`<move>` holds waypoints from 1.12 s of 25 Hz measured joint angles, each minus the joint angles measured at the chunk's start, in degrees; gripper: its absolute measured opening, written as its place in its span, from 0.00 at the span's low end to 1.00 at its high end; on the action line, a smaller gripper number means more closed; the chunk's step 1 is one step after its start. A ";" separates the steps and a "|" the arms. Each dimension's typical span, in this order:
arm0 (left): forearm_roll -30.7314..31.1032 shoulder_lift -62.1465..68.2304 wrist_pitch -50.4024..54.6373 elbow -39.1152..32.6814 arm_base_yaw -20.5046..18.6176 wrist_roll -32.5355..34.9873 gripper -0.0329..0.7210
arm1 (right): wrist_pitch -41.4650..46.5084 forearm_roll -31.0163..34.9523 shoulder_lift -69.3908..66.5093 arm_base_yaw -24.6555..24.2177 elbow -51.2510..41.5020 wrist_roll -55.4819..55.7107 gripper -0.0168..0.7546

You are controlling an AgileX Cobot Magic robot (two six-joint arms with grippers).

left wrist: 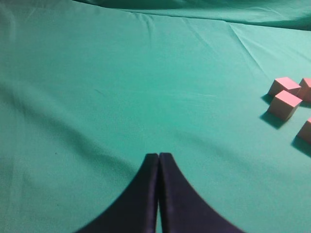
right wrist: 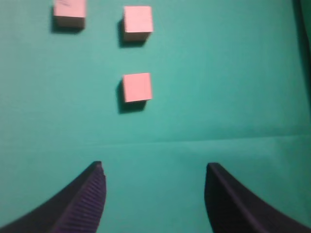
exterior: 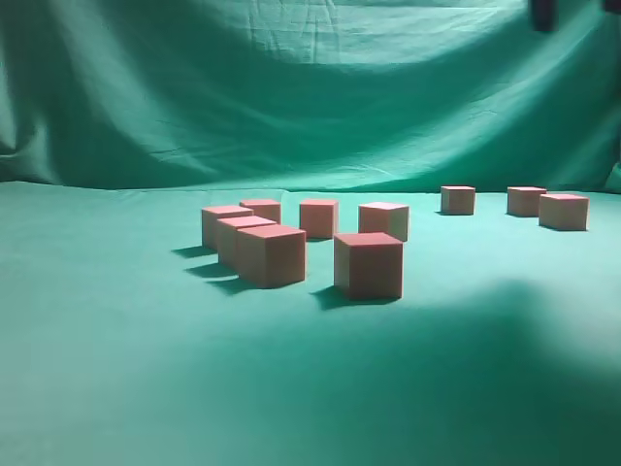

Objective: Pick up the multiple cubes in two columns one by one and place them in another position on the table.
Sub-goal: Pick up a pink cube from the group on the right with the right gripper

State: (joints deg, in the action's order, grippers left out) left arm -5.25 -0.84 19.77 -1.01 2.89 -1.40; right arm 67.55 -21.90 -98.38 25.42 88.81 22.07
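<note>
Several pinkish-red cubes (exterior: 271, 254) stand in two close columns on the teal table (exterior: 116, 369), left of the middle. Further right and back, three more cubes (exterior: 564, 211) stand apart from one another. In the right wrist view my right gripper (right wrist: 153, 167) hangs open and empty over bare cloth. Three cubes lie ahead of it, the nearest cube (right wrist: 136, 87) well clear of the fingertips. My left gripper (left wrist: 159, 156) is shut on nothing above bare cloth. Cubes (left wrist: 284, 105) show far off at that view's right edge.
The same teal cloth hangs as a backdrop (exterior: 291, 87) behind the table. A dark piece of the right arm (exterior: 543, 12) pokes in at the top right corner of the exterior view. Its shadow darkens the cloth at the front right.
</note>
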 joint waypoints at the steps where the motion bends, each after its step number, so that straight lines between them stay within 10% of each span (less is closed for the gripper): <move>1: 0.00 0.00 0.00 0.00 0.00 0.00 0.04 | -0.30 1.36 -0.61 -3.36 0.00 -1.06 0.56; 9: 0.00 0.00 0.00 0.00 0.00 0.00 0.04 | -9.94 12.77 -10.50 -16.33 0.00 -16.18 0.56; 28: 0.00 0.00 0.00 0.00 0.00 0.00 0.04 | -25.13 23.86 -22.01 -16.70 0.00 -31.81 0.56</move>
State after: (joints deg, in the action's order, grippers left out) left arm -5.25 -0.84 19.77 -1.01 2.89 -1.40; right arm 42.42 1.96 -120.39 8.73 88.81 -9.74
